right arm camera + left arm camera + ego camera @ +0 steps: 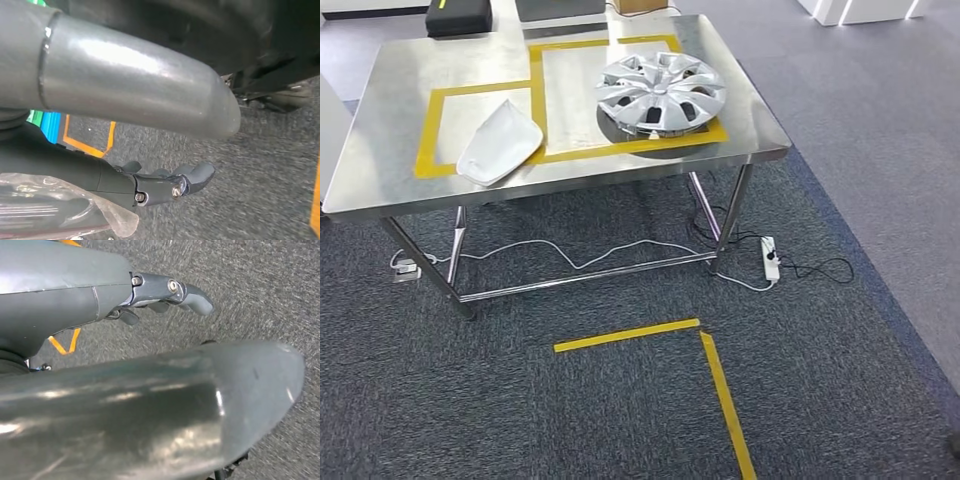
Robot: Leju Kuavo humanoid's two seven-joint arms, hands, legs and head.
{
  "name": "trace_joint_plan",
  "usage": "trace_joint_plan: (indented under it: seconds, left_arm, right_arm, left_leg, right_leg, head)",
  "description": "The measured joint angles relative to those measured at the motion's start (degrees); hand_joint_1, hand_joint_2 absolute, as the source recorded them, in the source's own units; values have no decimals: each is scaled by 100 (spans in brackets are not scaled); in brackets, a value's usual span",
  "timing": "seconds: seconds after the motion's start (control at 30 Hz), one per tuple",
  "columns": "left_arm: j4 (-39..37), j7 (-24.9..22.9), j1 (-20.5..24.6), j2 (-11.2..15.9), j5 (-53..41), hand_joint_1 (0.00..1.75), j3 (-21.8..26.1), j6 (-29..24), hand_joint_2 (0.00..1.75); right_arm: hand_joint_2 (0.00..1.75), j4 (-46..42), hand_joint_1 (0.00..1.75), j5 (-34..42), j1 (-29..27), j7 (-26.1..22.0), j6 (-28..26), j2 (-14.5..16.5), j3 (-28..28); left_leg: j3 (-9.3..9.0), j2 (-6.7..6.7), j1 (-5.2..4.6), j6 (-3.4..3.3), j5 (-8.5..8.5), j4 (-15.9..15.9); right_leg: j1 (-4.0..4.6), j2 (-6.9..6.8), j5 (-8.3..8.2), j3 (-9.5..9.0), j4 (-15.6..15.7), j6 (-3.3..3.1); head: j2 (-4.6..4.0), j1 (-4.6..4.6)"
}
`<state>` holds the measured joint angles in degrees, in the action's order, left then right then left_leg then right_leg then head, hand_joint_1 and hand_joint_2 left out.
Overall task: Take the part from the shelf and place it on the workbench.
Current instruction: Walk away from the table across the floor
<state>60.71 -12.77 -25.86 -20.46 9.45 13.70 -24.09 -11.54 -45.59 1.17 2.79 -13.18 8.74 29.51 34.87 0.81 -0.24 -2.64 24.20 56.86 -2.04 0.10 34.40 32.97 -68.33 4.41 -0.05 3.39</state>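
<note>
The steel workbench [395, 110] stands ahead of me in the head view, marked with yellow tape frames. A silver wheel cover [661, 92] lies in the right frame. A white curved part [500, 142] lies on the left frame, near the front edge. My left hand [75, 305] hangs above the grey carpet, with its thumb [151, 405] apart from the straight dark fingers [173, 292] and nothing between them. My right hand [124, 80] hangs the same way, fingers [170, 185] stretched out and empty. A clear plastic sheet [75, 210] lies beside those fingers.
A white power strip [770, 257] and loose cables lie on the carpet under the bench's right legs. A yellow tape corner [712, 370] marks the floor in front of me. A black case [458, 15] and a cardboard box [641, 5] stand behind the bench.
</note>
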Motion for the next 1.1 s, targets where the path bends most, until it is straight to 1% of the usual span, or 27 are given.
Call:
trace_joint_plan:
  seconds: [0.07, 0.1, 0.13, 0.2, 0.23, 0.27, 0.3, 0.37, 0.4, 0.43, 0.47, 0.5, 0.53, 0.6, 0.63, 0.67, 0.73, 0.77, 0.8, 0.87, 0.9, 0.93, 0.97, 1.0, 1.03, 1.07, 1.1]
  left_arm:
    - [62, 0, -22, -1, -76, 0, -45, 110, 0]
    - [89, 10, -32, 1, -152, 0, -62, 224, 0]
    - [110, 43, -35, 3, -257, 0, -73, 393, 0]
    - [101, 170, -17, 9, -514, 0, -72, 824, 0]
    - [62, 258, 16, 13, -647, 0, -59, 1035, 0]
    - [-3, 345, 61, 21, -769, 0, -38, 1217, 0]
    - [-92, 435, 117, 29, -881, 0, -6, 1363, 0]
    - [-267, 584, 217, 51, -1058, 0, 56, 1580, 0]
    - [-334, 640, 250, 61, -1129, 0, 79, 1661, 0]
    - [-382, 678, 272, 71, -1190, 0, 95, 1729, 0]
    - [-414, 698, 284, 77, -1246, 0, 111, 1789, 0]
    - [-432, 698, 291, 79, -1294, 0, 131, 1840, 0]
    - [-437, 678, 291, 79, -1331, 0, 152, 1881, 0]
    - [-428, 623, 282, 75, -1370, 0, 190, 1935, 0]
    - [-424, 604, 272, 72, -1376, 0, 204, 1947, 0]
    - [-421, 595, 261, 69, -1381, 0, 215, 1952, 0]
    - [-420, 571, 230, 57, -1370, 0, 234, 1941, 0]
    - [-413, 542, 222, 51, -1345, 0, 243, 1921, 0]
    - [-404, 504, 215, 45, -1296, 0, 250, 1880, 0]
    - [-392, 418, 221, 39, -1123, 0, 259, 1703, 0]
    - [-405, 391, 237, 38, -1006, 0, 264, 1565, 0]
    - [-436, 378, 268, 37, -890, 0, 275, 1416, 0]
    - [-482, 381, 307, 37, -786, 0, 291, 1276, 0]
    - [-540, 393, 353, 37, -706, 0, 311, 1164, 0]
    - [-603, 405, 398, 37, -642, 0, 333, 1076, 0]
    - [-663, 418, 440, 37, -590, 0, 351, 1004, 0]
    - [-725, 434, 481, 37, -539, 0, 369, 938, 0]
  right_arm:
    - [0, -1, 0, -19, 31, 5, -4, 0, 11]
    - [0, -1, 0, -34, 47, 13, -5, 0, 21]
    - [0, -1, 0, -50, 61, 29, -4, -1, 34]
    - [0, 1, 0, -82, 64, 89, 4, -1, 67]
    - [0, 3, 0, -97, 68, 126, 13, -2, 84]
    - [0, 4, 0, -108, 72, 159, 20, -2, 100]
    - [0, 6, 0, -116, 74, 181, 27, -2, 115]
    - [0, 7, 0, -125, 77, 199, 40, -3, 132]
    - [0, 7, 0, -127, 75, 198, 44, -3, 137]
    - [0, 7, 0, -131, 74, 198, 48, -4, 139]
    - [0, 7, 0, -137, 76, 192, 46, -4, 140]
    - [0, 7, 0, -146, 78, 182, 43, -4, 141]
    - [0, 7, 0, -161, 82, 167, 39, -4, 142]
    - [0, 5, 0, -189, 83, 132, 30, -4, 142]
    - [0, 5, 0, -196, 83, 119, 26, -4, 143]
    - [0, 4, 0, -199, 81, 113, 25, -3, 143]
    - [0, 9, 0, -205, 66, 108, 24, -4, 144]
    - [0, 13, 0, -215, 60, 100, 24, -4, 144]
    - [0, 16, 0, -232, 54, 92, 24, -5, 144]
    - [0, 17, 0, -274, 55, 70, 27, -6, 144]
    - [0, 17, 0, -295, 58, 62, 28, -6, 144]
    - [0, 17, 0, -312, 61, 46, 28, -6, 144]
    - [0, 17, 0, -326, 63, 29, 28, -6, 144]
    - [0, 17, 0, -338, 64, 10, 28, -6, 144]
    - [0, 17, 0, -348, 66, -7, 28, -6, 144]
    - [0, 17, 0, -355, 70, -20, 29, -6, 144]
    - [0, 17, 0, -363, 78, -32, 31, -6, 144]
  left_leg:
    - [104, 0, -3, 58, -76, 60]
    - [129, 0, -6, 94, -119, 81]
    - [145, 0, -5, 131, -168, 95]
    - [163, -9, 10, 209, -274, 79]
    - [190, -22, 24, 247, -245, 99]
    - [225, -37, 34, 282, -91, 193]
    - [274, -49, 44, 314, 177, 400]
    - [368, -57, 56, 359, 844, 1101]
    - [376, -57, 58, 371, 1030, 1441]
    - [327, -57, 59, 374, 1069, 1654]
    - [201, -58, 60, 368, 974, 1682]
    - [-5, -59, 60, 355, 816, 1513]
    - [-298, -62, 60, 338, 685, 1167]
    - [-881, -79, 45, 284, 691, 308]
    - [-1041, -87, 32, 253, 751, 19]
    - [-1088, -91, 14, 216, 795, -116]
    - [-982, -73, 1, 125, 702, -132]
    - [-910, -59, 1, 69, 632, -138]
    - [-823, -43, 6, 18, 552, -151]
    - [-624, -27, -3, -42, 405, -151]
    - [-521, -21, -15, -50, 335, -148]
    - [-417, -15, -25, -51, 263, -145]
    - [-314, -10, -34, -45, 192, -138]
    - [-220, -4, -39, -34, 123, -128]
    - [-144, -1, -42, -18, 60, -111]
    - [-84, 0, -49, 2, 11, -83]
    - [-42, 1, -59, 26, -27, -44]
  right_leg:
    - [13, 1, -151, -653, 872, -29]
    - [25, 6, -161, -840, 1168, -54]
    - [44, 17, -135, -920, 1328, -90]
    - [65, 19, -195, -832, 1336, -191]
    - [66, 4, -238, -785, 1335, -246]
    - [61, -15, -301, -725, 1336, -300]
    - [58, -31, -373, -655, 1342, -343]
    - [76, -47, -509, -492, 1331, -385]
    - [86, -53, -578, -406, 1320, -387]
    - [93, -60, -643, -324, 1301, -385]
    - [97, -66, -705, -234, 1272, -378]
    - [99, -66, -760, -142, 1236, -369]
    - [99, -63, -813, -54, 1196, -355]
    - [111, -49, -915, 93, 1131, -303]
    - [115, -46, -968, 130, 1121, -267]
    - [113, -45, -1022, 151, 1125, -227]
    - [94, -36, -1073, 194, 1130, -150]
    - [88, -28, -950, 240, 1056, -122]
    - [86, -20, -714, 317, 887, -102]
    - [87, -16, -62, 484, 238, -78]
    - [88, -16, 134, 544, -129, -70]
    - [88, -16, 160, 549, -421, -65]
    - [89, -17, 17, 491, -566, -66]
    - [89, -17, -206, 348, -533, -73]
    - [91, -18, -405, 105, -302, -86]
    - [96, -20, -476, -241, 102, -105]
    - [103, -24, -404, -604, 606, -131]
  head:
    - [0, 1]
    - [1, -3]
    - [0, -3]
    - [-2, -1]
    - [-2, 0]
    - [-2, -8]
    - [-2, -24]
    - [-2, -44]
    - [-3, -49]
    - [-3, -46]
    - [-3, -47]
    - [-3, -46]
    - [-3, -47]
    - [-2, -43]
    - [-2, -46]
    - [-2, -47]
    - [-3, -63]
    - [-3, -59]
    - [-3, -52]
    - [-3, -29]
    - [-2, -26]
    - [-3, -25]
    - [-2, -25]
    - [-2, -26]
    - [-2, -25]
    - [-1, -22]
    - [-1, -24]
